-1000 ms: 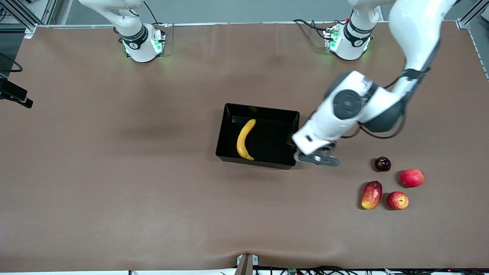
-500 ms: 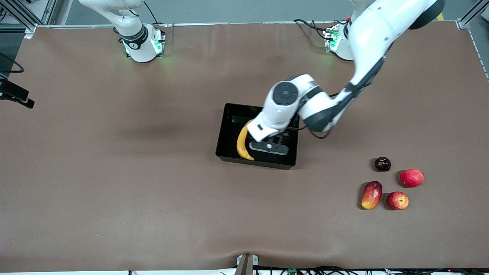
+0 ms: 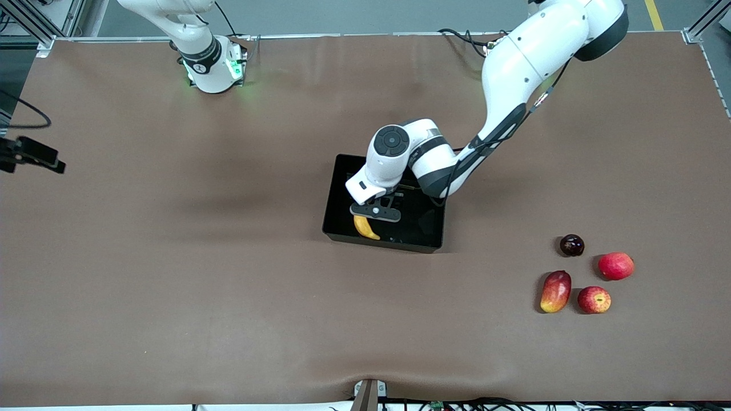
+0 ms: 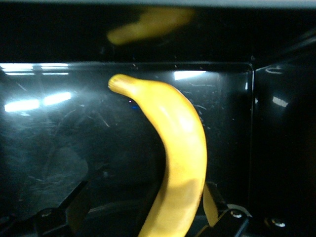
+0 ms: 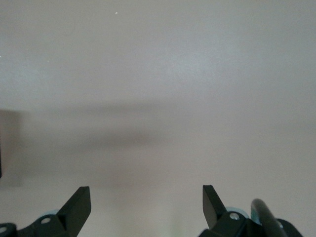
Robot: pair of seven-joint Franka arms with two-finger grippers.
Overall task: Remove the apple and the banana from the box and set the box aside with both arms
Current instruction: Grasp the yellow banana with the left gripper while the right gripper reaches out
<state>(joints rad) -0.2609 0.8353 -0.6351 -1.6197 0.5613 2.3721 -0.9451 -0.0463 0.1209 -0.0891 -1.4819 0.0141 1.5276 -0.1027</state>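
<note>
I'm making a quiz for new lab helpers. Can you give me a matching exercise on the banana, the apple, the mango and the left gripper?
Things:
1. banana
2. apple
3. mango
4. left gripper

States:
A. oblong, red and yellow, on the table
B. open, over the banana
C. lying in the black tray
D. round, beside the mango

Pairs: 1-C, 2-D, 3-A, 4-B

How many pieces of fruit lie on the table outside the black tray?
4, clustered toward the left arm's end: dark round fruit, plain red fruit, mango and apple nearest the camera. None appears hidden.
</note>
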